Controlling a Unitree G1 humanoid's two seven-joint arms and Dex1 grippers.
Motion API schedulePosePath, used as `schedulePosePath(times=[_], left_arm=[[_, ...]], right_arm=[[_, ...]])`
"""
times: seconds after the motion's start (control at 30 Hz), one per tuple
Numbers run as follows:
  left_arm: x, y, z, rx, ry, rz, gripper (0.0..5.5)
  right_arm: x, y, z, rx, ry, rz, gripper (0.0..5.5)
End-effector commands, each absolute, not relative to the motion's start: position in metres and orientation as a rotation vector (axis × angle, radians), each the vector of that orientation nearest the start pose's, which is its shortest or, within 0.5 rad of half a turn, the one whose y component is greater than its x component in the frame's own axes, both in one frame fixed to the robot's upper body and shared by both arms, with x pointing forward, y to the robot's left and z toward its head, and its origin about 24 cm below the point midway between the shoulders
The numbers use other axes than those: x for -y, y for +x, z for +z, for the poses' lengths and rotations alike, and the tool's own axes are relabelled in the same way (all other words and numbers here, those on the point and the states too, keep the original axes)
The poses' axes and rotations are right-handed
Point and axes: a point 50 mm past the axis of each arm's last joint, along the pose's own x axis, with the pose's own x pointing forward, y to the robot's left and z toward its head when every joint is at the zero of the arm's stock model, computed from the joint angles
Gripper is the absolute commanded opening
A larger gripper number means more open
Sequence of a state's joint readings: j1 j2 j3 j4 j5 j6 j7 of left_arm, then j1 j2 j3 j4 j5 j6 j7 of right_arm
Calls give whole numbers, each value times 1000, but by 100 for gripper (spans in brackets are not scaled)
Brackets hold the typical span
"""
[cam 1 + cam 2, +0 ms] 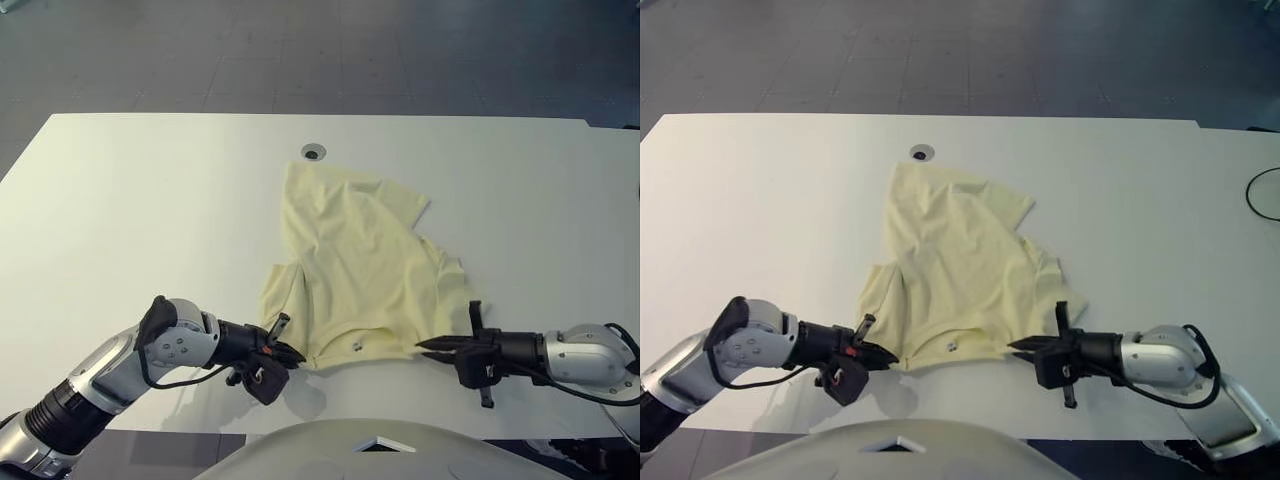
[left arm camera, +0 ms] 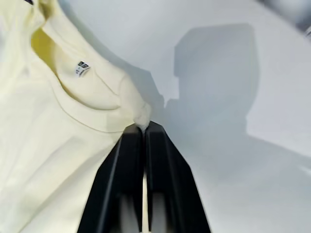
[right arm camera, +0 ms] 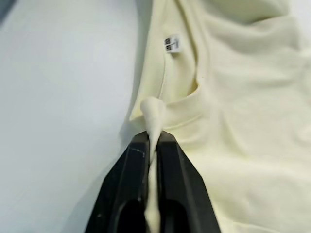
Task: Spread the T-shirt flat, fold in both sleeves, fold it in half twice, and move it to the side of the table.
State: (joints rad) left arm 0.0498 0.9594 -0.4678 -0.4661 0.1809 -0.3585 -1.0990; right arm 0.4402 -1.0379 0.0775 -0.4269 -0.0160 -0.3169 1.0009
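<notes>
Grey floor tiles [image 1: 300,50] lie beyond a white tabletop [image 1: 130,200] with a round cable port [image 1: 314,151] at its far side. A pale yellow T-shirt [image 1: 350,270] lies rumpled at mid-table, just near of the port, collar end toward the robot. From the head views, the left tool [image 1: 288,353] and right tool [image 1: 428,347] sit on either side of the collar, well apart. The wrist views add the grip detail. The left tool is closed, pinching a small tuft of fabric beside the collar [image 2: 92,116]. The right tool is clamped on a raised fold running between its fingers. A neck label [image 3: 171,44] is visible inside the collar.
</notes>
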Motion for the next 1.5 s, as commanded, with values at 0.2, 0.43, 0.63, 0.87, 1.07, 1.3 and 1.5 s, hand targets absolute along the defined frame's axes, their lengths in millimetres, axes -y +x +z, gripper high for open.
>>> schedulePosePath(times=[0.2,0.43,0.63,0.87,1.07,1.3,1.5], left_arm=[[-149,138,91,2,1092,-1789,0],[-150,136,113,88,994,-1706,119],[-152,130,131,136,883,-1692,211],[-149,142,143,219,859,-1570,315],[-176,174,145,161,1070,-1306,413],[-195,196,106,52,1256,-1139,488],[-196,213,77,44,1234,-1115,493]], right_arm=[[211,118,88,-307,-905,1512,152],[214,119,101,-286,-897,1493,263],[221,132,129,-229,-863,1438,352],[230,150,153,-171,-817,1386,451],[229,188,156,-58,-800,1126,540],[224,219,123,-63,-863,908,471],[224,246,102,-86,-929,776,485]])
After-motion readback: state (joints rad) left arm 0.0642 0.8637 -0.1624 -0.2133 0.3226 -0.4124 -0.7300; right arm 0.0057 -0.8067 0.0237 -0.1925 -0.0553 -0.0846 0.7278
